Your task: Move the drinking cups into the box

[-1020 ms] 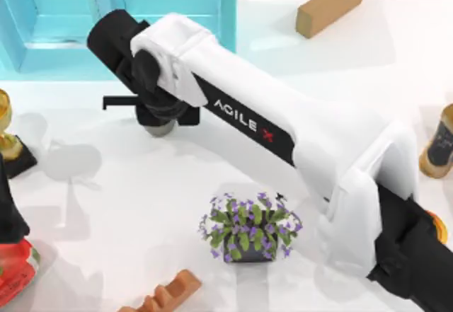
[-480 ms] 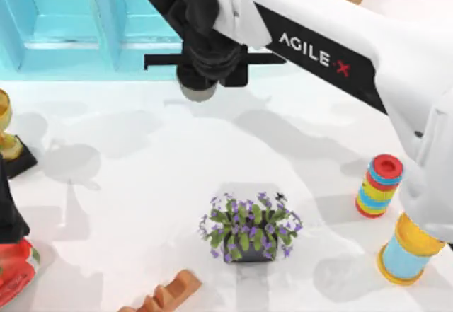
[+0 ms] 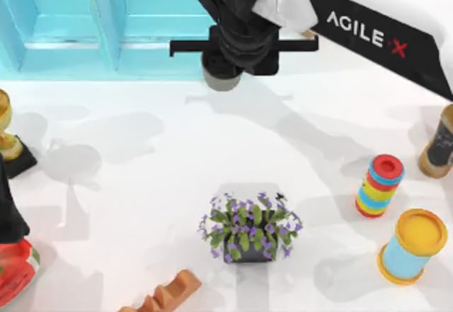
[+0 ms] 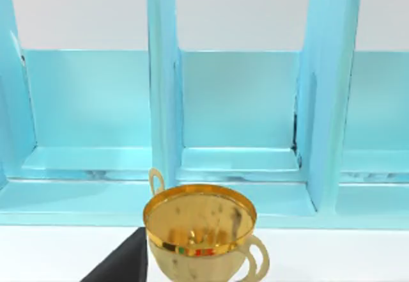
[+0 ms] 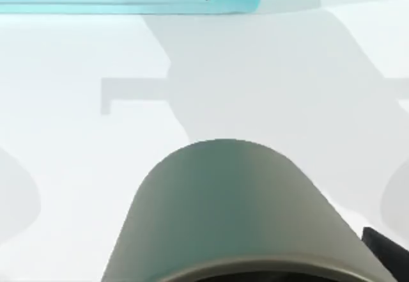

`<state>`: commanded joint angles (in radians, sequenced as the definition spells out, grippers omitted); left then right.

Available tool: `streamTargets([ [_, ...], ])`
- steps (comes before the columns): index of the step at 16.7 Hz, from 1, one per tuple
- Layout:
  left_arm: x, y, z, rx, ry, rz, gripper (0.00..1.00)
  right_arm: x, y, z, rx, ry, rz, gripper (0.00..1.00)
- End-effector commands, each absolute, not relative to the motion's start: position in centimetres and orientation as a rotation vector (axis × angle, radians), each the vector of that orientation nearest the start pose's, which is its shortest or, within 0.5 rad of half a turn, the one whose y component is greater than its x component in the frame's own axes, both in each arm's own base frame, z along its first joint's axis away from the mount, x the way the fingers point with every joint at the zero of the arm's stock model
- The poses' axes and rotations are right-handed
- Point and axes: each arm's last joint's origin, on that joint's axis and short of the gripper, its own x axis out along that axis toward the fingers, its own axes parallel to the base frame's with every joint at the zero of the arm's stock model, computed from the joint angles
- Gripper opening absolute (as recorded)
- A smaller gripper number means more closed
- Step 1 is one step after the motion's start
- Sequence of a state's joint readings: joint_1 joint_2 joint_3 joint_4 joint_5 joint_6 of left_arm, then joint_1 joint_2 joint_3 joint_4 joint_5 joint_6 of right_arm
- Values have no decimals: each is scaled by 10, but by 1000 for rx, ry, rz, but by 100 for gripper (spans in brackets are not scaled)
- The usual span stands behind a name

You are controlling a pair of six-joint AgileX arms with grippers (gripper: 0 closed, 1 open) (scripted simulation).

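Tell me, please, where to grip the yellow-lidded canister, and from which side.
Grip the light-blue body of the yellow-lidded canister below its wider lid, jaws level. It stands upright, so come from the top view's right side; the striped cylinder stands close on its left. The right gripper holds the olive-grey cup.

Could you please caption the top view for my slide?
Right tool carries the olive-grey tapered cup toward the large turquoise divided box.

top view looks down at a slant; left wrist faces box (image 4: 239,109) closely; right wrist hugs olive cup (image 5: 236,211).
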<state>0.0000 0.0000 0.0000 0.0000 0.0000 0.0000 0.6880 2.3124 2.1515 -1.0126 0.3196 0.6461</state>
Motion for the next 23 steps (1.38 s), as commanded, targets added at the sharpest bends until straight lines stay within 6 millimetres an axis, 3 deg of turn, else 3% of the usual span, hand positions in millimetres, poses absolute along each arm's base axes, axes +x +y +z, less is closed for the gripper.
streamTargets([
  [4, 106, -1, 160, 0, 0, 0, 100, 384, 307, 228, 6, 1072, 3, 0],
  [7, 106, -1, 160, 0, 0, 0, 100, 399, 262, 234, -17, 1137, -9, 0],
  [11, 106, -1, 160, 0, 0, 0, 100, 419, 162, 236, -107, 1276, -34, 0],
  [13, 106, -1, 160, 0, 0, 0, 100, 427, 95, 252, -127, 1282, -48, 0],
  [15, 106, -1, 160, 0, 0, 0, 100, 425, 12, 270, -128, 1276, -93, 0],
  [17, 106, -1, 160, 0, 0, 0, 100, 405, -66, 282, -125, 1301, -140, 0],
  [19, 106, -1, 160, 0, 0, 0, 100, 374, -121, 285, -123, 1357, -146, 0],
  [21, 106, -1, 160, 0, 0, 0, 100, 342, -153, 283, -101, 1424, -114, 0],
  [23, 106, -1, 160, 0, 0, 0, 100, 317, -168, 279, -62, 1470, -65, 0],
])
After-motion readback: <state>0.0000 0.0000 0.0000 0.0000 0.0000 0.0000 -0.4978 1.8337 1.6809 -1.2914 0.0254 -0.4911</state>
